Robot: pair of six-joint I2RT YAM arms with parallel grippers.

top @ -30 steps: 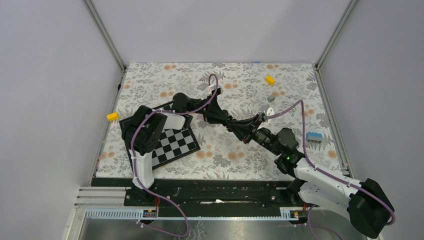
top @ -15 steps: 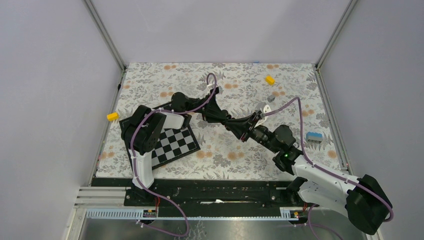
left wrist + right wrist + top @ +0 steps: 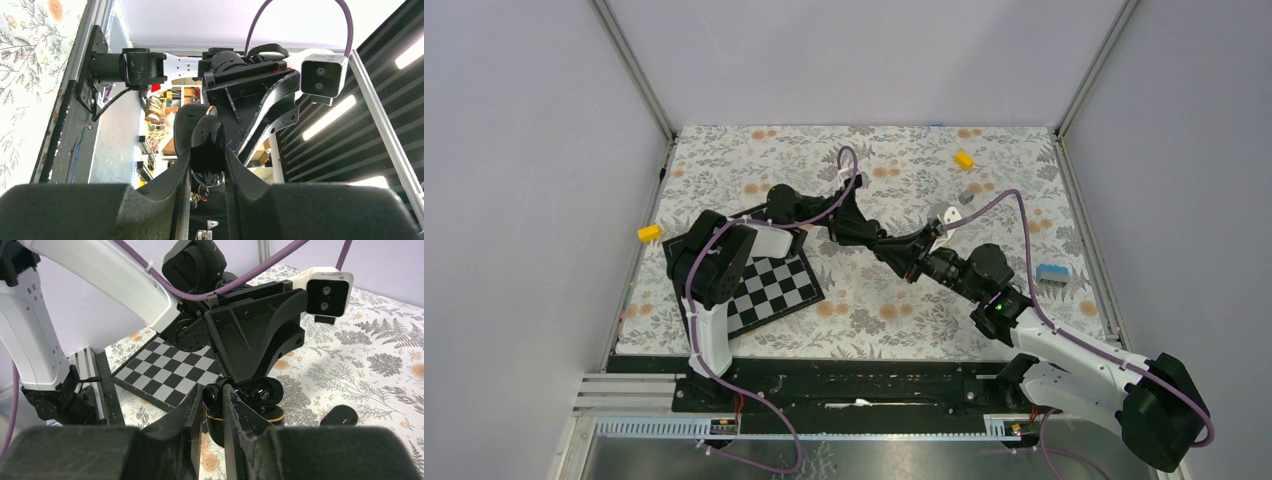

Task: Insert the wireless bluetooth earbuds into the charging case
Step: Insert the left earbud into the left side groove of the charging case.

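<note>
Black charging case (image 3: 259, 399) and one earbud (image 3: 215, 389) meet in the air over the middle of the floral cloth (image 3: 1024, 160).
Clamped on the open, gold-rimmed case is the left gripper (image 3: 206, 155), which holds it off the cloth. The right gripper (image 3: 214, 399) pinches the earbud tight against the case's rim. A second earbud (image 3: 339, 415) already sits in the case.

No writing, number, brand or sign could be read in any of the three views. The charging case (image 3: 261, 391) showed only glossy black with a thin gold line around it. The white camera housing (image 3: 327, 290) on the left wrist bore two dark lenses and no legible mark. The background clutter in the left wrist view was too blurred to read.
</note>
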